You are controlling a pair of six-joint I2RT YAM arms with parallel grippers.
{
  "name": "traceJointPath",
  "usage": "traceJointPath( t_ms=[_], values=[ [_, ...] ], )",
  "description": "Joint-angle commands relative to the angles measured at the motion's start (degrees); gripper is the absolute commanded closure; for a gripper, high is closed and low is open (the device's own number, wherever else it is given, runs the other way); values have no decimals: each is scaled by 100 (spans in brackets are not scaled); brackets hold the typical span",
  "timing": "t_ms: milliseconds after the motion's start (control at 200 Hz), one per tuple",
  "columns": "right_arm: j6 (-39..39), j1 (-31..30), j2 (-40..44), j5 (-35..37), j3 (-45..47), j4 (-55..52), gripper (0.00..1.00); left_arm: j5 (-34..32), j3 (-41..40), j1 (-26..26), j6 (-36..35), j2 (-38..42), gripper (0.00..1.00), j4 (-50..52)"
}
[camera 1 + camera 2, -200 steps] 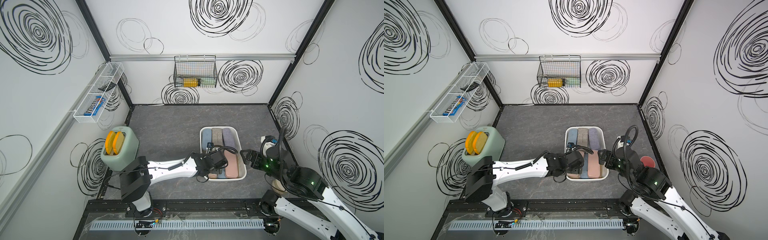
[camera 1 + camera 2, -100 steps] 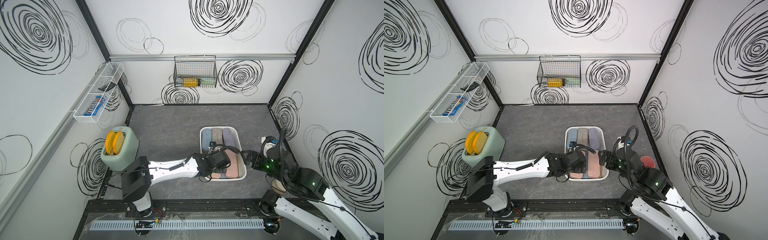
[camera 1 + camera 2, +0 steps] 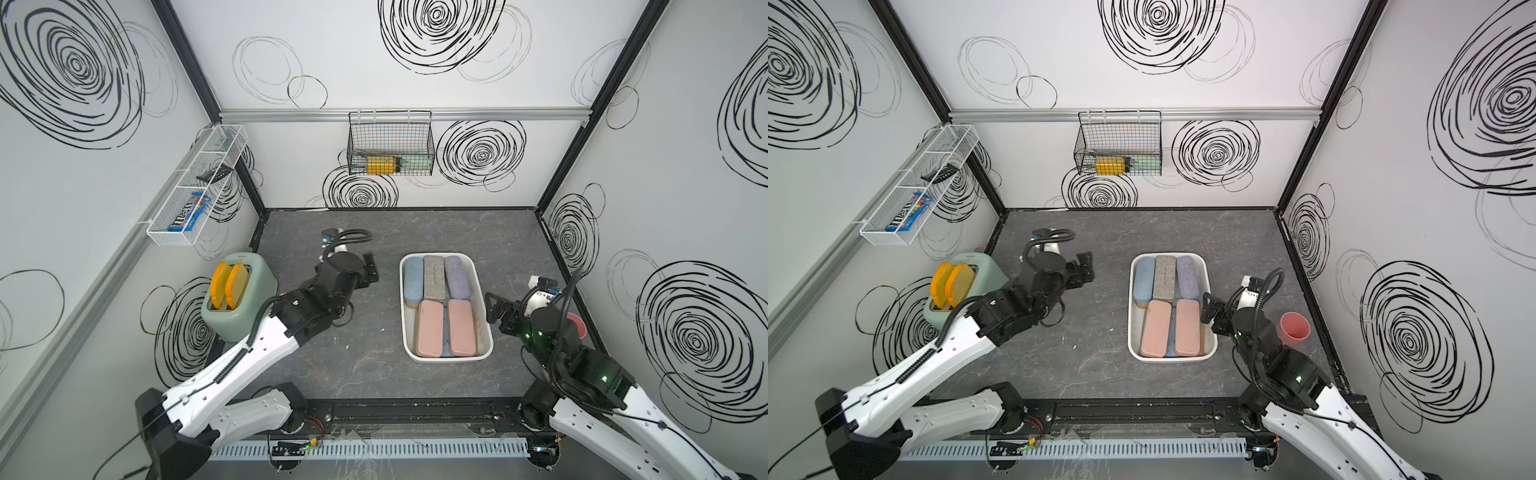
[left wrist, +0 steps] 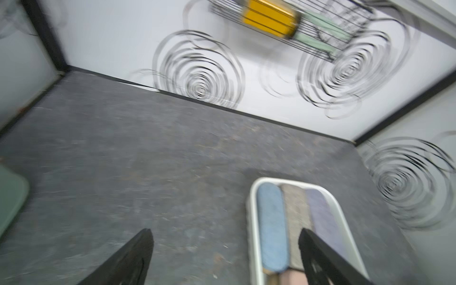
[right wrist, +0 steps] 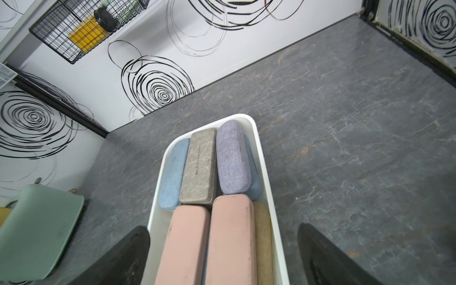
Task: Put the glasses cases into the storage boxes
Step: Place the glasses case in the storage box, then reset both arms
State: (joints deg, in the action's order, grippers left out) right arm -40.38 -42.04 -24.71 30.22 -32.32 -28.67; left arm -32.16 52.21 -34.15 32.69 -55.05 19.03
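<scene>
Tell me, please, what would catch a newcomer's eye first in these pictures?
The white tub right of centre stands out first. It is packed with glasses cases, with pink ones at the near end and blue, grey and lilac ones behind. Next comes the mint-green toaster by the left wall, with two orange slices standing in it. The left claw and right claw are open and empty on either side of the tub.

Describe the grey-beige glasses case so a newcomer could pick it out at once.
Find the white tub on the dark table. Of the three cases on top at its far end, take the middle one, the grey-beige case. Unlike the rounded fabric blue case and lilac case beside it, it is flat, square-cornered, marbled.
</scene>
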Motion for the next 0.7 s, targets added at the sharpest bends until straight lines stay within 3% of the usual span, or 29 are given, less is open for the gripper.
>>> traceJointPath(
  t_ms=[0,115,205,345,425,495,565,696],
  values=[
    [627,302,-187,843,524,1550,3,-98,-1412,701,-1837,1032,4,-1837],
    [901,1161,-1180,902,785,2232,2,-415,-3465,1283,-2413,2071,4,-4266],
    [1071,2062,-1809,616,1014,2970,3,-279,-4346,1810,-2508,2130,4,-5224],
    [1429,2990,-2568,618,1513,4210,3,-107,-4055,2169,-2782,974,4,-5471],
    [1158,3484,-2862,405,1146,3830,2,268,-3694,2416,-2724,29,4,-5545],
    [1655,3519,-3099,480,1211,4415,2,761,-3603,2632,-2792,-660,4,-5998],
    [2174,3543,-3357,326,1419,5216,3,804,-3663,2702,-2677,-1187,4,-6628],
    [2398,3582,-3865,-330,2018,6702,3,1145,-4078,2893,-2562,-1853,4,-8300]
  ],
)
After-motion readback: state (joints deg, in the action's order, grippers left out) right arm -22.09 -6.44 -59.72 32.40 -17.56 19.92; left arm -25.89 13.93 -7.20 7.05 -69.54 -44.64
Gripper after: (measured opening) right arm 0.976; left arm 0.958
